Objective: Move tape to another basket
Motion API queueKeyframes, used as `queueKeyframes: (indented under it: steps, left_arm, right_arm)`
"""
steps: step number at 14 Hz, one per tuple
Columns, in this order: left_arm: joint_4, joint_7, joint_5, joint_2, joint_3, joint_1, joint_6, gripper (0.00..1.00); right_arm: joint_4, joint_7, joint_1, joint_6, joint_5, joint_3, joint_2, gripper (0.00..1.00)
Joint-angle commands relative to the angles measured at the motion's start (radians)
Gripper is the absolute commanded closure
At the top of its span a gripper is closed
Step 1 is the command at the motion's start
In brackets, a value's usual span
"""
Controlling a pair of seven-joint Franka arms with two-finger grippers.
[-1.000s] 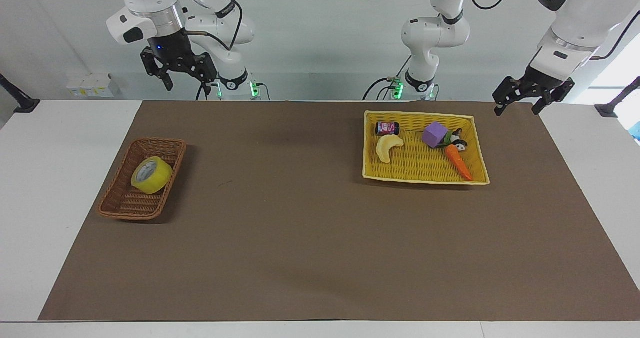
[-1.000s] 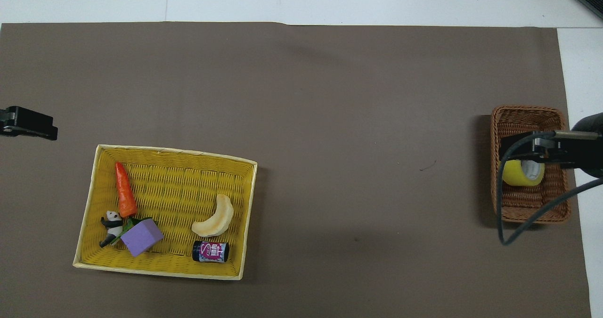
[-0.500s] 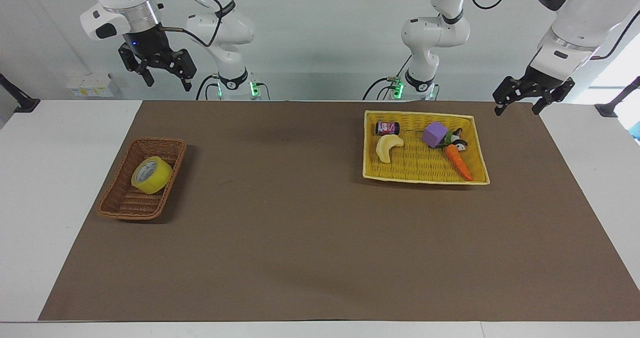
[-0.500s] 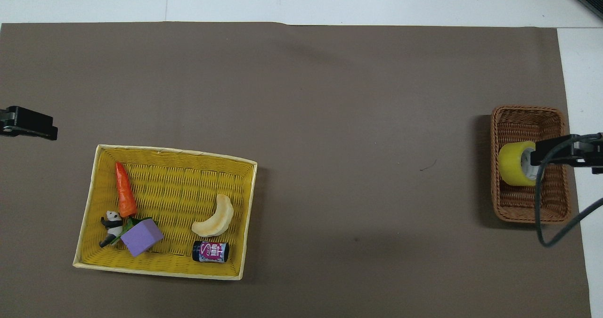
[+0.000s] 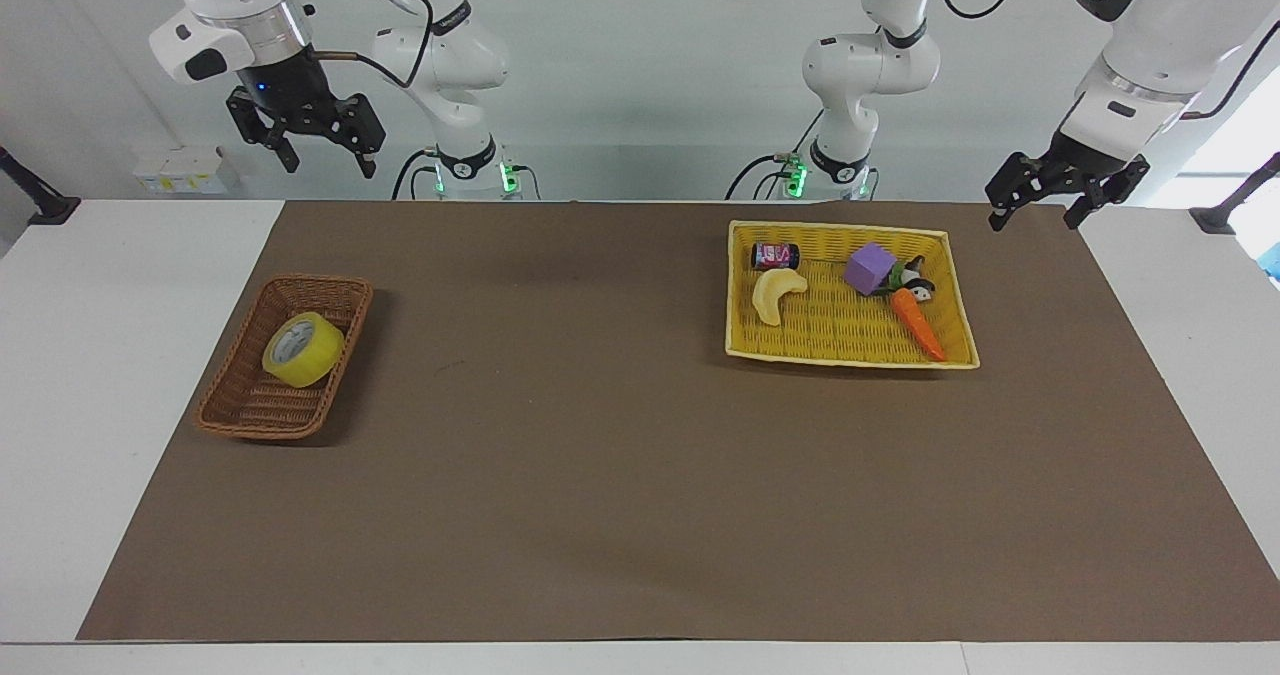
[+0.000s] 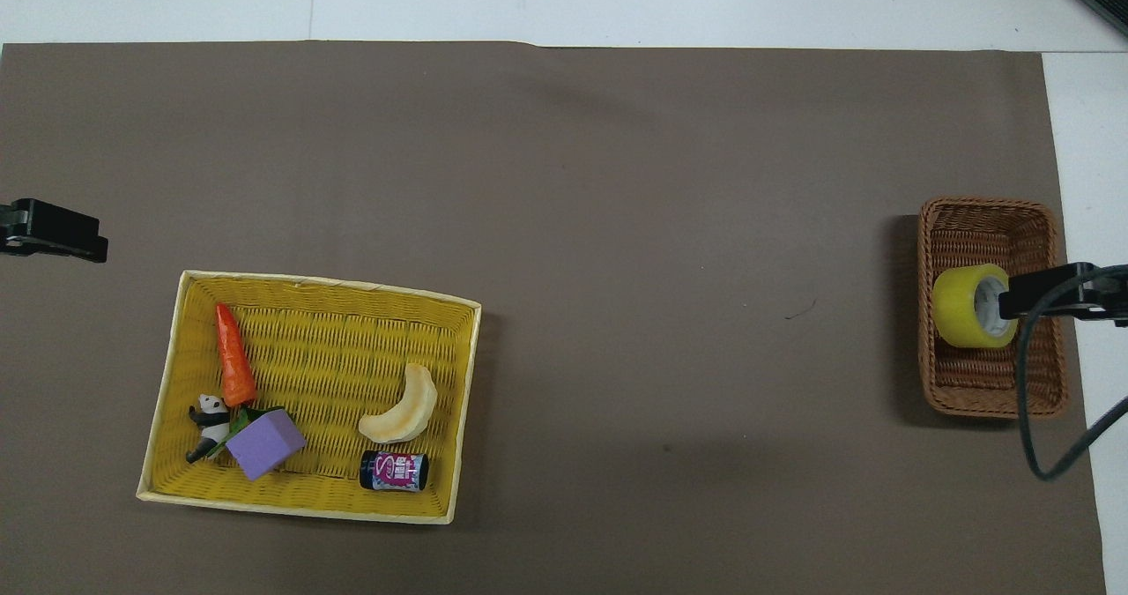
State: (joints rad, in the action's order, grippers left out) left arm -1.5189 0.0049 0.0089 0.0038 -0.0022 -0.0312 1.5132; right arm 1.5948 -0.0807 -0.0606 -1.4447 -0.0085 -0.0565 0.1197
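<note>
The surface (image 5: 120,375) was white, with a brown mat (image 5: 600,475) laid over most of it; a pale wall rose at my end, and a small white box (image 5: 180,170) sat on a ledge by the right arm's end. The tape (image 5: 302,349) lay tilted in the brown wicker basket (image 5: 240,405), toward the right arm's end of the mat, its whitish core showing. The yellow tray (image 5: 850,355) sat toward the left arm's end, well apart from the basket, and held a carrot (image 5: 918,323), a purple block (image 5: 868,268), a panda figure (image 5: 915,280), a pale banana toy (image 5: 775,295) and a small dark can (image 5: 775,255). My right gripper (image 5: 318,155) hung high in the air over my edge of the surface at the right arm's end, empty, fingers apart and pointing down; the wrist was upright with a cable looping off it. My left gripper (image 5: 1035,210) hovered over the mat's corner next to the tray, empty too, fingers spread, the forearm slanting in from the outer end. The facing view showed both arms, their bases and the wall. The overhead view showed only the gripper tips: my left gripper's black tip (image 6: 53,231) at the frame's edge, and my right gripper's tip (image 6: 1053,291) with its cable overlapping the basket (image 6: 987,225) and touching the tape's outline (image 6: 961,308), though the facing view put it well above both.
</note>
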Motion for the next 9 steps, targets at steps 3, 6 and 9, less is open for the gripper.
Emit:
queueKeyframes:
  steps: [3,6,9]
  left_arm:
    - [0.012,0.007,0.009,-0.002,0.010,-0.010,-0.024,0.00]
    - [0.012,0.007,0.009,-0.002,0.010,-0.010,-0.024,0.00]
    - [0.012,0.007,0.009,-0.004,0.010,-0.010,-0.024,0.00]
  right_arm:
    - [0.001,0.022,-0.013,-0.006,0.030,-0.003,0.003,0.00]
    - [0.002,0.019,-0.015,-0.023,0.021,0.000,0.003,0.00]
    - [0.011,0.019,-0.019,-0.023,0.019,-0.002,0.009,0.00]
